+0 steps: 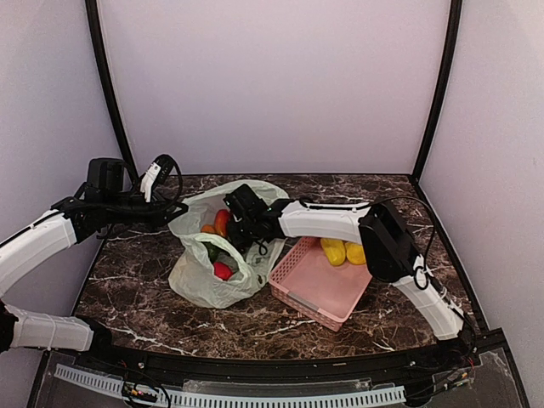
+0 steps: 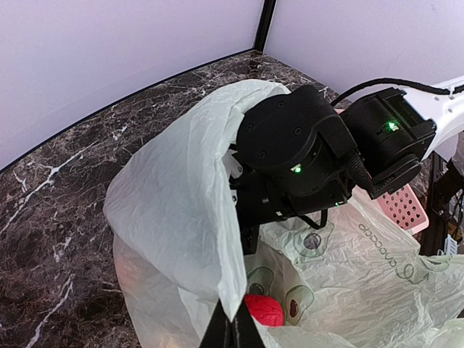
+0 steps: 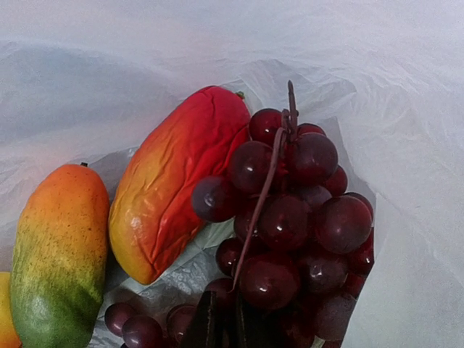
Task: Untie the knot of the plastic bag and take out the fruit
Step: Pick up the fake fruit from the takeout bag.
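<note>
The right pincer (image 3: 226, 322) sits deep inside the plastic bag (image 1: 204, 285). Its two dark fingertips stand nearly together at the lower end of the brown stem of the grapes (image 3: 297, 217) (the stem runs straight down into the narrow gap, so it looks nipped there). The grapes are glossy, dark purple, round and tightly bunched. At their 9 o'clock lies a mango (image 3: 177, 185), long, red shading to yellow, its skin finely wrinkled. Toward 8 o'clock is a smoother orange-green fruit (image 3: 58, 261). Thin whitish film surrounds them all.

The left pincer (image 2: 232, 330) is closed on the bag's rim, and the film is pulled to it in a taut, crinkly fold. This wrist view shows the avocado print on the film, and a red, rough-skinned ball (image 2: 263, 310) just beside the fingertips at 2 o'clock. The right arm's black wrist fills the bag's mouth.

From above, the bag is pale green and lies open-mouthed on the dark marble tabletop (image 1: 127, 289), left of centre. A pink basket (image 1: 310, 297) of slotted plastic stands just beside it at 3 o'clock, with two yellow pieces (image 1: 333, 251) in its 12 o'clock corner (neither wrist view shows them).
</note>
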Available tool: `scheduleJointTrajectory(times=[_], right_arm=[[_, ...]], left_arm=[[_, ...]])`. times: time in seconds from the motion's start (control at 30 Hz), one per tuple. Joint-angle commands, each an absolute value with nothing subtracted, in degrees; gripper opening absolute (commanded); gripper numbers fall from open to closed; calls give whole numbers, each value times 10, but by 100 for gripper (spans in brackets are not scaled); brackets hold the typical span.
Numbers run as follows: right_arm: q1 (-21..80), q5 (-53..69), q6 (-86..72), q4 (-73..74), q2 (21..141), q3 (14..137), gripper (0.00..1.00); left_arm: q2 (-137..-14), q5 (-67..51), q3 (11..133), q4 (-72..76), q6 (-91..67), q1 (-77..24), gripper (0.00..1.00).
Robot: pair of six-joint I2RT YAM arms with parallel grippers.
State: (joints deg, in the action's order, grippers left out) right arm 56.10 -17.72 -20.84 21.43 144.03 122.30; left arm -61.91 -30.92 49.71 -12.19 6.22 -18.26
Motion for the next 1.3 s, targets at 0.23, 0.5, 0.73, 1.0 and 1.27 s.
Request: scheduleJointTrajectory(times=[0.23,0.5,0.73,1.0,1.27], right_arm=[[561,-80,-165,86,1307,1114,0],[574,-4,-146,-22,1213,1000,0],[589,23,-127,-43,1171,957,0],[621,13,-80,-36,1169,948,0],[629,14,-97,-13,1204,960,0]], left_arm=[[-613,-313,490,-119,61,-181,1],[-614,-306,490,-120,60,-181,1],[-613,-298,490,-122,58,-181,1],[-611,-286,490,-125,58,-182,1],[-611,-283,490,-125,58,-181,1]])
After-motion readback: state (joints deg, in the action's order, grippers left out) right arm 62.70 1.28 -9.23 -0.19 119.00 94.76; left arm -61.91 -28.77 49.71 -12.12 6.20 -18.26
